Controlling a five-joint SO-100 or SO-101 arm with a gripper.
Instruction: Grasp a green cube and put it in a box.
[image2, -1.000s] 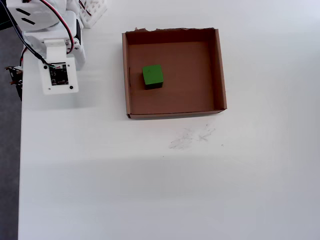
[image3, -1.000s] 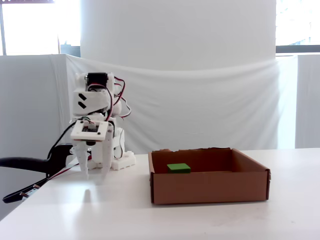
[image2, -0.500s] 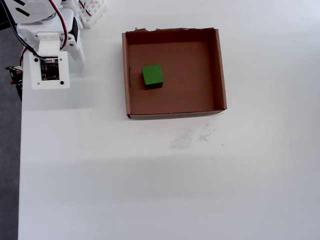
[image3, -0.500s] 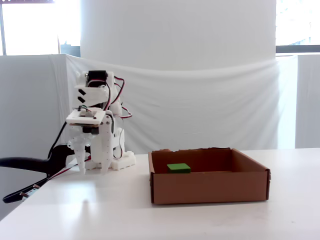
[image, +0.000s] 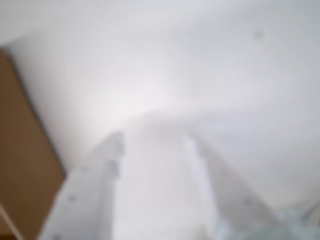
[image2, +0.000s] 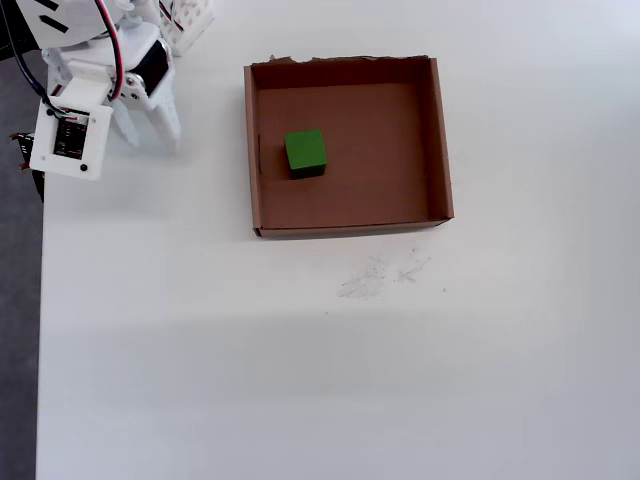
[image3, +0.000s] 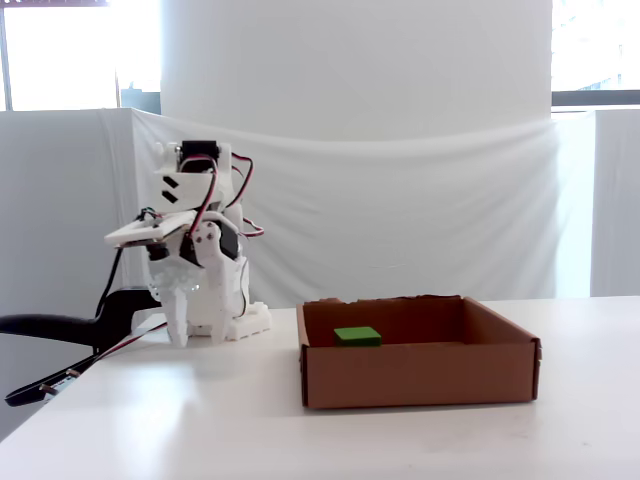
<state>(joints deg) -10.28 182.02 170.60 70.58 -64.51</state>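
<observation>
On the white table, nearest the fixed camera, the box is sitting with its plain front wall facing that view, and the green cube is lying flat on the box floor, showing just above that wall. Seen from overhead, the cube is resting in the left part of the box, near the left wall but not touching it, while the ragged rim is running along the box's top edge. Faint scuff marks are showing on the table just below the box in that view. Beyond the box's left side in the fixed view, well apart from it, the gripper is hanging close over the table beside the arm's base, holding nothing. In the blurred wrist view its two pale fingers are standing spread, with bare table between them and a brown strip of the box at the left edge.
</observation>
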